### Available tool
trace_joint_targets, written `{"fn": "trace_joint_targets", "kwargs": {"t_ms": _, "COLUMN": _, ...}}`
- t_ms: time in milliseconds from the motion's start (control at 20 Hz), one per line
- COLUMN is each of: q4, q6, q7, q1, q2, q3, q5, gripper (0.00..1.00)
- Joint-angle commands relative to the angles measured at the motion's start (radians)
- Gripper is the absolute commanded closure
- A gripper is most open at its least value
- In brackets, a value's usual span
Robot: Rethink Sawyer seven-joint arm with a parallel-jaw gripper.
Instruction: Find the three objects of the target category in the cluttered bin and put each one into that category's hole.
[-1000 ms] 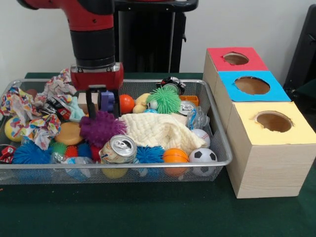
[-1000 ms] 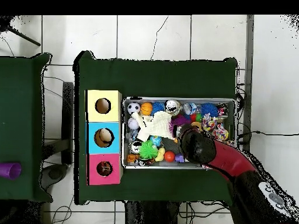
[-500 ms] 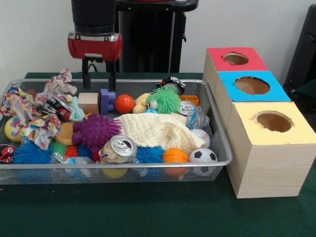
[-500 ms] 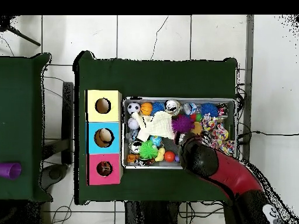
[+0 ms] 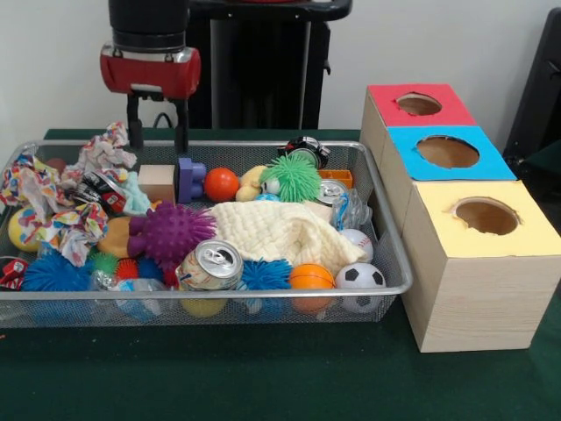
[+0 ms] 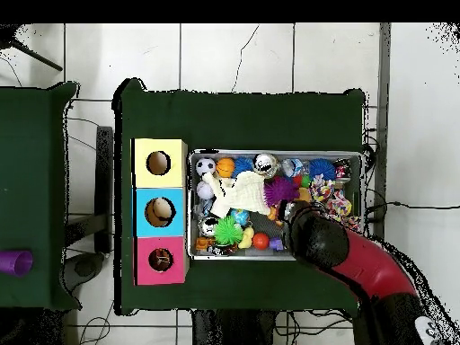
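My gripper (image 5: 157, 139) hangs open and empty above the far left part of the wire bin (image 5: 386, 230), its two fingers (image 5: 181, 130) apart. Below it lie a wooden block (image 5: 156, 182), a purple block (image 5: 188, 175) and an orange ball (image 5: 221, 184). A purple spiky ball (image 5: 171, 232) rests in the bin's middle beside a cream cloth (image 5: 280, 230) and a drink can (image 5: 210, 263). A green spiky ball (image 5: 291, 178) sits further back. In the overhead view the red arm (image 6: 314, 241) hides the gripper; the purple spiky ball (image 6: 280, 190) shows beside it.
Three wooden boxes with holes stand right of the bin: red (image 5: 419, 105), blue (image 5: 447, 151) and yellow (image 5: 486, 217). The bin also holds a soccer ball (image 5: 359, 276), an orange basketball (image 5: 311, 276), blue spiky balls (image 5: 48, 272) and crumpled patterned paper (image 5: 53, 219).
The gripper rose from the purple spiky ball out of the bin and shifted left in the front view. The ball stayed behind, settled slightly lower and to the left.
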Motion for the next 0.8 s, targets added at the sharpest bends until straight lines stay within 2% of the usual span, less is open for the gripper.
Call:
{"fn": "trace_joint_targets", "kwargs": {"t_ms": 50, "q4": -0.292, "q6": 0.301, "q7": -0.062, "q1": -0.051, "q2": 0.149, "q3": 0.06, "q5": -0.043, "gripper": 0.0}}
{"fn": "trace_joint_targets", "kwargs": {"t_ms": 250, "q4": -0.42, "q6": 0.401, "q7": -0.155, "q1": -0.068, "q2": 0.211, "q3": 0.094, "q5": -0.098, "gripper": 0.0}}
{"fn": "trace_joint_targets", "kwargs": {"t_ms": 400, "q4": -0.537, "q6": 0.495, "q7": -0.228, "q1": -0.09, "q2": 0.298, "q3": 0.139, "q5": -0.131, "gripper": 0.0}}
{"fn": "trace_joint_targets", "kwargs": {"t_ms": 550, "q4": -0.635, "q6": 0.548, "q7": -0.278, "q1": -0.109, "q2": 0.365, "q3": 0.179, "q5": -0.161, "gripper": 0.0}}
{"fn": "trace_joint_targets", "kwargs": {"t_ms": 800, "q4": -0.727, "q6": 0.618, "q7": -0.319, "q1": -0.134, "q2": 0.415, "q3": 0.225, "q5": -0.204, "gripper": 0.0}}
